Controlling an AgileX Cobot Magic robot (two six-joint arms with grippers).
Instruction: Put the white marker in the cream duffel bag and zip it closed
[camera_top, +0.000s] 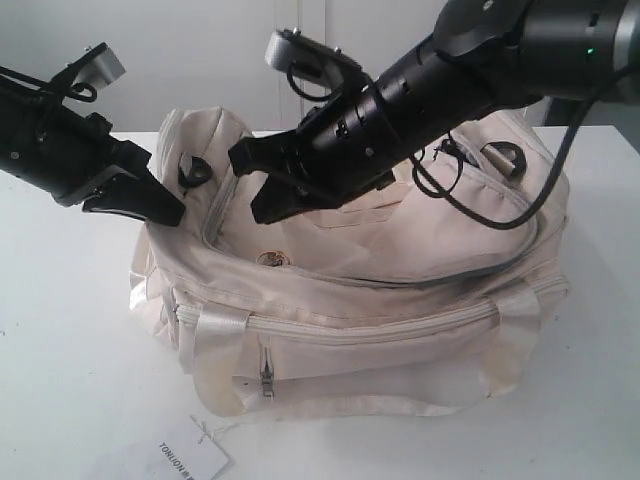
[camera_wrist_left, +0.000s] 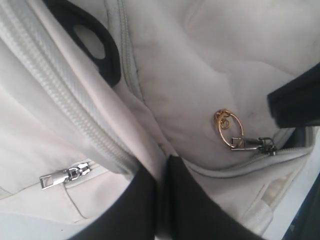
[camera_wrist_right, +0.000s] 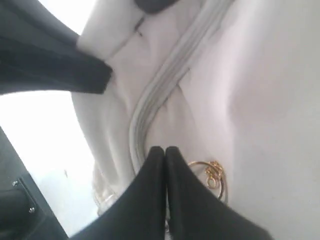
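Before the bag (camera_top: 400, 300), at its near left corner, a flat white paper tag (camera_top: 190, 460) with dark print is seen on the smooth white table (camera_top: 70, 380). On the bag's near face, a small grey metal pull (camera_top: 267, 378) hangs from the straight pocket zip, and a shiny, satin-like handle (camera_top: 225, 325) is folded over the ribbed zip line above it. The bag is made of soft, creased cream cloth and sags into a rounded shape, with its top lying open. At the bag's left end, just beside a black strap ring (camera_top: 195, 170), the left gripper (camera_top: 165, 212) is clamped on a fold of the cloth rim, which is pinched between its black fingers (camera_wrist_left: 135, 210). Over the bag's open top, the right gripper (camera_wrist_right: 163, 150) is held with its tapered fingers pressed together, and nothing is seen between them. A thin gold ring (camera_wrist_right: 214, 172) lies just beside them on the lining. The marker cannot be seen in any view.
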